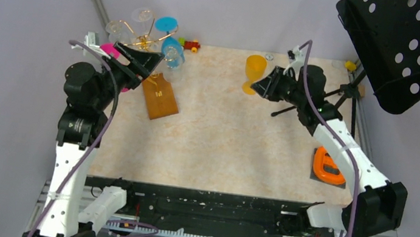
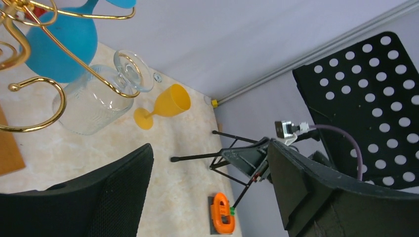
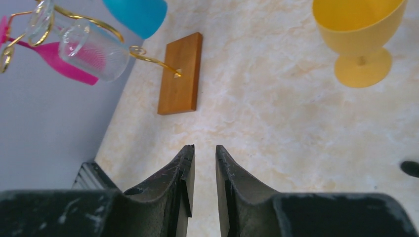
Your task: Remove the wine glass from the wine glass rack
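The wine glass rack (image 1: 142,40) is a gold wire stand on a brown wooden base (image 1: 160,96) at the back left. A clear glass (image 2: 94,101), a blue glass (image 2: 62,47) and a pink glass (image 1: 108,50) hang on its curled arms. A yellow wine glass (image 1: 254,72) stands on the table, off the rack. My left gripper (image 1: 146,61) is wide open and empty right next to the rack; its fingers (image 2: 104,197) sit beside the clear glass. My right gripper (image 1: 263,84) is beside the yellow glass (image 3: 360,34), jaws a narrow gap apart with nothing between them.
A black perforated music stand (image 1: 413,47) hangs over the back right, its tripod legs (image 1: 294,110) on the table by my right arm. An orange ring-shaped thing on a grey pad (image 1: 329,166) lies at the right edge. Small toys (image 1: 191,45) lie by the back wall.
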### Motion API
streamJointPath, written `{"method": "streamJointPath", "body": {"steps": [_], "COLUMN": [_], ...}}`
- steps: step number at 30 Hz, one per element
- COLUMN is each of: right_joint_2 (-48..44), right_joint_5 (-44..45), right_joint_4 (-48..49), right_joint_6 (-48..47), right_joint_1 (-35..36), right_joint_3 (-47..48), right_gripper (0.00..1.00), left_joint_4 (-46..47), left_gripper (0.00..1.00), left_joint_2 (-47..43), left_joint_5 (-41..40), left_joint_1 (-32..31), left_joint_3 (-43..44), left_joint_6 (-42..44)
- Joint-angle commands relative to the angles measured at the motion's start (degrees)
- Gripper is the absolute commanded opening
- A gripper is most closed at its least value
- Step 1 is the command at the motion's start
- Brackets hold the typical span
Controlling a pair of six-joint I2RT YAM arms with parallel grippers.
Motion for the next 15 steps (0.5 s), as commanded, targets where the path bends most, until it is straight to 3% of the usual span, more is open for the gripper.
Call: {"method": "streamJointPath", "body": {"steps": [1, 5, 7, 11, 15], "right_joint_2": [-4.0, -3.1, -1.7, 4.4, 10.4], "right_joint_5": [-7.9, -13.2, -13.5, -13.8, -11.7], "right_joint_4": [15.0, 27.2, 35.0, 46.2, 48.6], "right_joint_6": [9.7, 21.2, 29.5, 43.5, 49.6], "right_joint_1": [-0.4, -0.3, -0.2, 1.4, 5.0], "right_joint_3": [-6.0, -10.8, -12.7, -11.3, -5.4], "right_gripper": [0.24, 0.43, 0.48, 0.51, 0.51], "left_joint_4": [9.8, 10.5, 10.0, 7.5, 3.6], "left_gripper": [0.87, 0.83, 0.81, 0.81, 0.81], "left_joint_2": [3.2, 6.2, 7.1, 7.0, 5.9], "left_joint_5": [1.5, 0.7, 0.1, -1.0, -2.1], "left_joint_1": [-0.1, -0.1, -0.1, -0.1, -0.1], "left_joint_3": [-1.7, 0.1, 1.0, 2.4, 3.8], "left_joint_6": [-9.5, -8.9, -7.9, -4.3, -0.7]}}
